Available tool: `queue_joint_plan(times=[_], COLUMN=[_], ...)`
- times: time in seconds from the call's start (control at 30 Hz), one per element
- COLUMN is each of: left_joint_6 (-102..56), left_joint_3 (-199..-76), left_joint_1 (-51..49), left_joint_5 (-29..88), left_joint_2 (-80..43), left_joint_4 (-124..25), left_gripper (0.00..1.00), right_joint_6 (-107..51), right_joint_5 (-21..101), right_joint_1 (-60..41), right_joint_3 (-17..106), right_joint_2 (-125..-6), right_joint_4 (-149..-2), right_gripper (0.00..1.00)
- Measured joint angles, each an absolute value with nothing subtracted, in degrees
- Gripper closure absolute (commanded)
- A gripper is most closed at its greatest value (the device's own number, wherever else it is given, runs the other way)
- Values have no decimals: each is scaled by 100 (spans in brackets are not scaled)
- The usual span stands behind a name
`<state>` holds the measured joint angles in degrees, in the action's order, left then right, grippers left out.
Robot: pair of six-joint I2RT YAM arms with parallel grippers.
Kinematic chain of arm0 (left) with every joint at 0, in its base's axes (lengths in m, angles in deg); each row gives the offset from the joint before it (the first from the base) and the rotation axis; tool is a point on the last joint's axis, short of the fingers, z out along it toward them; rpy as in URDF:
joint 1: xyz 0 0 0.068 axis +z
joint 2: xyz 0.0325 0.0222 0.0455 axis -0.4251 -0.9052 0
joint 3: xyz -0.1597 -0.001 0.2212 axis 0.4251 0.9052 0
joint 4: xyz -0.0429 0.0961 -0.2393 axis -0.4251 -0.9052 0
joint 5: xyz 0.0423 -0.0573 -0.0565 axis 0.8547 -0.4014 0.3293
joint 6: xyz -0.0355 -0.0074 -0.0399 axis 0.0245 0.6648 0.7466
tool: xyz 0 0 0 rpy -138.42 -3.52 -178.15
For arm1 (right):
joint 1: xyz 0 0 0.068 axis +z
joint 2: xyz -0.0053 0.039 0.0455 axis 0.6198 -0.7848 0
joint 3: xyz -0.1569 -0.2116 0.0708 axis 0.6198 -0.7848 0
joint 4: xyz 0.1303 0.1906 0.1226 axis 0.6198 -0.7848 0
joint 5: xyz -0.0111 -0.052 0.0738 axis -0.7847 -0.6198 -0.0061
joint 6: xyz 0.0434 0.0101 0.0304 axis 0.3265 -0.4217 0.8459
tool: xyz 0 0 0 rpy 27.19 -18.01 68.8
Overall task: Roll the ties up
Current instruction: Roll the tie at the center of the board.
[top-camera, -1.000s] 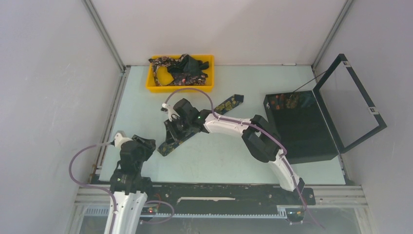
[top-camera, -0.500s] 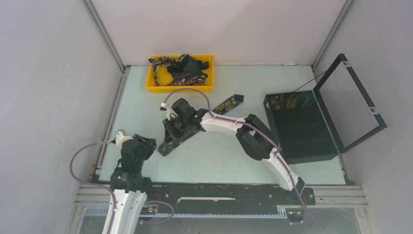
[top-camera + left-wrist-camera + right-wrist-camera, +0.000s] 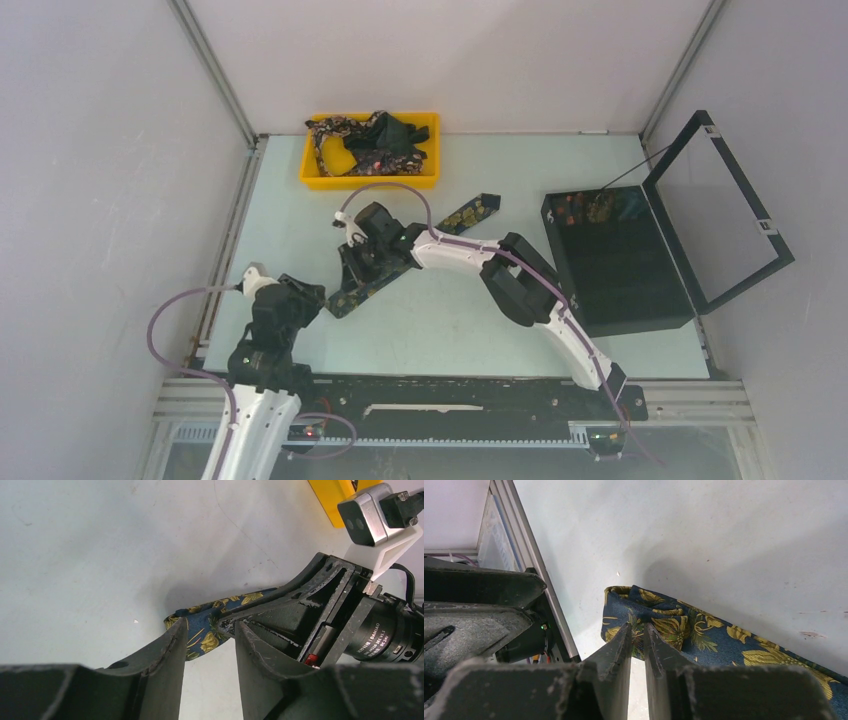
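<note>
Across the pale table (image 3: 440,330), most of the work looks undone. At the right of the overhead view the black box (image 3: 640,290) stands with its lid up. A few small patterned bundles (image 3: 587,207) in its upper corner seem to be finished rolls, though they are too small to be sure. At top centre the yellow tray (image 3: 370,181) holds a tangled heap of ties (image 3: 375,140) not yet rolled. One tie (image 3: 470,212) lies flat on the table, running diagonally from the middle of the frame down to the left. Its lower-left end is folded over on itself, which I judge to be the first turn of a roll; the long remainder is unrolled. The right pincer (image 3: 637,629) is closed to a slit, its tips at that folded end. The left pincer (image 3: 207,627) hovers just beside the same end, jaws parted and holding nothing.
</note>
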<state>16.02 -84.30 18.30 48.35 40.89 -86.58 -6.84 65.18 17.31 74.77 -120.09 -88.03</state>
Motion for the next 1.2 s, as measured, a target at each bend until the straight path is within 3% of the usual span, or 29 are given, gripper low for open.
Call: queue_joint_plan(times=[0.2, 0.6, 1.2], left_joint_6=[1604, 1899, 2609], left_joint_3=[-8430, -8430, -7669], left_joint_1=[1671, 1467, 1863], left_joint_5=[4938, 4962, 4234], left_joint_2=[3960, 3195, 2926], left_joint_4=[-8660, -8867, -7969], left_gripper=[52, 33, 39], right_joint_6=[-665, -534, -492], right_joint_5=[6503, 6643, 6791], right_joint_1=[1679, 1629, 1594], right_joint_3=[7252, 6920, 6728], right_joint_2=[-12009, -12009, -11998], right_joint_4=[-8639, -8128, -7778], right_gripper=[82, 82, 82])
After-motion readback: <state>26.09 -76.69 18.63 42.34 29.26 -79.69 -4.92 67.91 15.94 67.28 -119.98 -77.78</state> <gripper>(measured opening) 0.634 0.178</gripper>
